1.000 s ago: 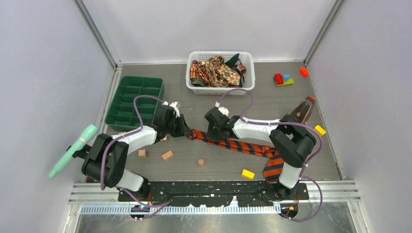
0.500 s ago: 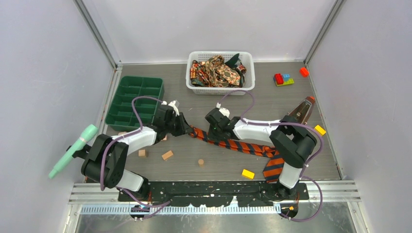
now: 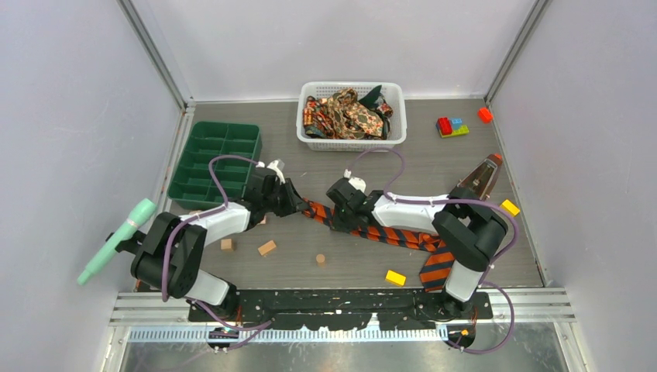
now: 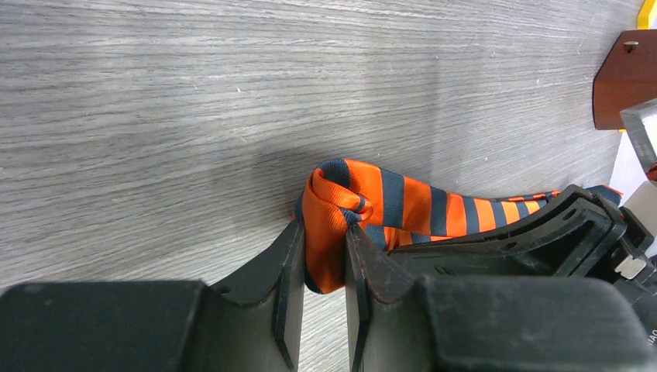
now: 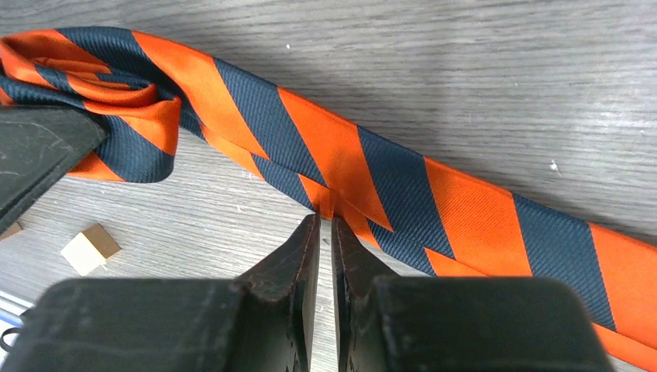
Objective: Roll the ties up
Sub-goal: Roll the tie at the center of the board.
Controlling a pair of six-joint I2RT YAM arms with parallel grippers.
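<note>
An orange-and-dark striped tie [image 3: 395,235] lies stretched across the table from the centre toward the right arm's base. Its left end is folded into a small roll [image 4: 341,190]. My left gripper [image 3: 298,205] is shut on that roll, the fabric squeezed between its fingers [image 4: 324,248]. Just to the right, my right gripper [image 3: 338,219] sits low over the tie [image 5: 349,155], its jaws almost together, pinching the near edge of the fabric [image 5: 325,221]. The roll [image 5: 116,101] shows at the upper left of the right wrist view. More ties [image 3: 349,112], paisley and dark green, lie piled in the basket.
A white mesh basket [image 3: 306,116] stands at the back, a green compartment tray [image 3: 213,159] at the left. Small wooden blocks [image 3: 266,248] and a yellow brick [image 3: 396,277] lie near the front. Coloured bricks [image 3: 452,126] sit back right, and a mint-green tool [image 3: 116,240] is at far left.
My right gripper has slid a little toward the front across the tie and its jaws have narrowed onto the fabric edge. The left gripper keeps its hold on the roll.
</note>
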